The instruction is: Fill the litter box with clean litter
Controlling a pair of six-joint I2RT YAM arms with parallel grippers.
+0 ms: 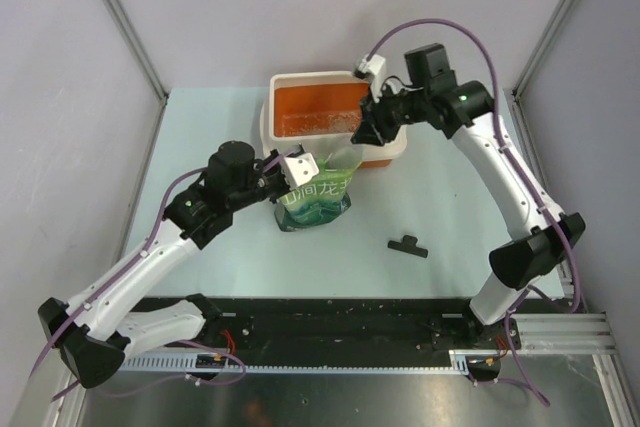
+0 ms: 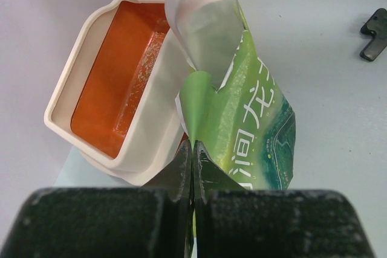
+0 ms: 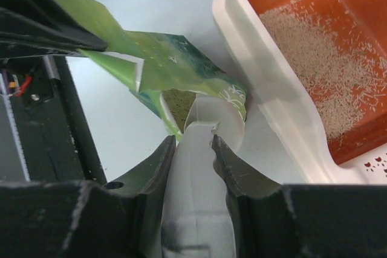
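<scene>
The litter box (image 1: 283, 82), orange inside with a cream rim, stands at the back middle of the table. A thin layer of pale litter (image 3: 320, 77) lies on its floor. A green pouch (image 1: 315, 202) stands just in front of it. My left gripper (image 2: 193, 146) is shut on the pouch's (image 2: 254, 113) top edge and holds its mouth open. My right gripper (image 3: 193, 140) is shut on the handle of a translucent white scoop (image 3: 199, 173). The scoop's bowl (image 3: 217, 116) sits in the pouch's mouth, beside the box's rim (image 3: 272, 95). Brownish granules (image 3: 176, 104) show inside the pouch.
A small black clip (image 1: 408, 245) lies on the table to the right of the pouch; it also shows in the left wrist view (image 2: 373, 34). Grey walls and metal posts enclose the table. A black rail runs along the near edge (image 1: 330, 322).
</scene>
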